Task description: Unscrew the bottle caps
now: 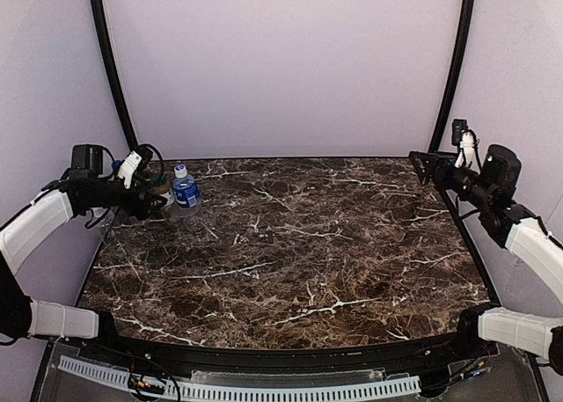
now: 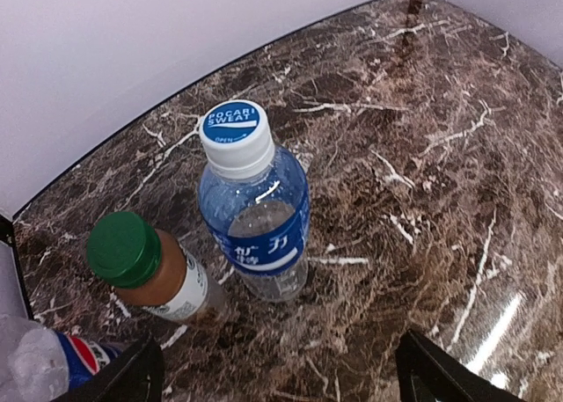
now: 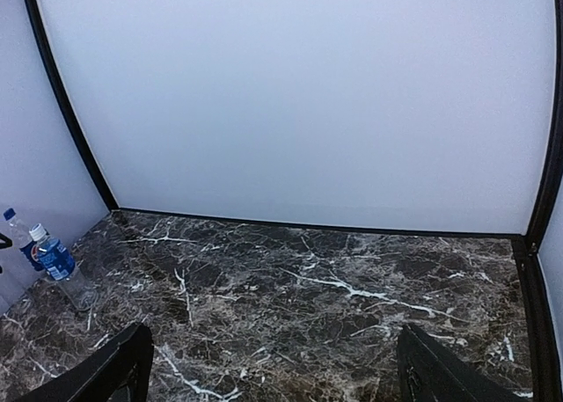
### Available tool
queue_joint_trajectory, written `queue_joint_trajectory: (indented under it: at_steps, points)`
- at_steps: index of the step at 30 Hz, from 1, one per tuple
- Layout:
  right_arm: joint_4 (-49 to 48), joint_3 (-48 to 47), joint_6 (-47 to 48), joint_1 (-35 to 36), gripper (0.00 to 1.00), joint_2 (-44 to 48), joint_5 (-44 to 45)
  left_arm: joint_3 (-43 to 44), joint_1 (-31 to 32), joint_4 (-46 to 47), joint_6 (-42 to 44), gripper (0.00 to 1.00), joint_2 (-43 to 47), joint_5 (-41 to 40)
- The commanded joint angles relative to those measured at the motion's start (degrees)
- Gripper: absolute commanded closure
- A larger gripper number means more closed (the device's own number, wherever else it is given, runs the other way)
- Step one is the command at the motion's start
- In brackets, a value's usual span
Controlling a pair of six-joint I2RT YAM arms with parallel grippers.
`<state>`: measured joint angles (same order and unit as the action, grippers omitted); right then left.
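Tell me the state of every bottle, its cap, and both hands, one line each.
blue-labelled bottle: upright, white cap on.
brown bottle: upright, green cap on.
Pepsi bottle: mostly out of frame, blue cap on.
left hand: open, holding nothing, above the bottles.
right hand: open, holding nothing, far from the bottles.

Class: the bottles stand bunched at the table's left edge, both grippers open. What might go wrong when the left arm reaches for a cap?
1. The blue-labelled bottle and the brown bottle stand close together; the left gripper, open wide, may knock one over.
2. The right gripper hangs far off, so nothing steadies a bottle: it may just spin when twisted.
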<state>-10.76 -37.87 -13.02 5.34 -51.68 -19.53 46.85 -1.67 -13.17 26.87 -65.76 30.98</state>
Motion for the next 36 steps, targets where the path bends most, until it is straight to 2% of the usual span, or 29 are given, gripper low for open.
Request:
queue_joint_trajectory:
  at_steps: [1, 4, 6, 7, 8, 9, 11, 13, 15, 21, 27, 36]
  points:
    - [3.66, -3.36, -1.14, 2.45, 0.06, 1.05, -2.10, 13.13, -0.25, -28.78, 7.20, 0.07, 3.06, -4.71]
    - [4.80, -4.98, -1.13, 4.26, 0.07, 1.03, -2.00, 20.06, -0.26, -39.13, 8.24, 0.05, 4.08, -9.89]
    - [5.97, -6.32, -1.10, 5.78, 0.07, 0.70, -1.35, 23.85, -0.24, -41.83, 7.07, 0.01, 4.61, -18.11]
    - [6.78, -7.08, -0.94, 6.60, 0.07, 0.23, -1.04, 25.40, -0.41, -42.37, 6.35, 0.01, 4.31, -25.70]
    - [7.92, -8.04, -0.62, 7.79, 0.08, -0.19, -0.66, 26.02, -0.82, -43.54, 6.13, 0.01, 3.92, -29.66]
    - [9.15, -9.12, -0.26, 8.62, 0.08, -0.89, -0.17, 27.04, -2.75, -45.15, 6.01, 0.01, 2.62, -33.93]
    - [12.40, -11.66, 0.66, 10.68, 0.08, -2.41, 1.36, 28.85, -7.78, -47.77, 5.81, 0.01, -0.21, -32.88]
    - [15.31, -13.62, 1.44, 12.57, 0.02, -4.00, 2.86, 30.45, -11.78, -49.00, 4.65, 0.01, -3.51, -31.39]
    - [17.20, -14.91, 1.82, 14.11, 0.02, -5.43, 3.54, 30.82, -13.64, -48.70, 3.47, 0.01, -5.63, -29.52]
    - [18.01, -15.30, 3.75, 16.92, 0.01, -7.42, 3.67, 27.06, -15.52, -43.76, -0.32, 0.02, -8.43, -27.49]
    - [18.06, -14.65, 5.08, 17.41, 0.01, -8.57, 4.82, 23.61, -17.03, -39.31, -2.33, 0.17, -8.74, -27.45]
    - [18.01, -14.52, 5.09, 17.67, 0.01, -10.19, 5.36, 22.38, -18.00, -36.27, -1.79, 0.27, -11.21, -25.56]
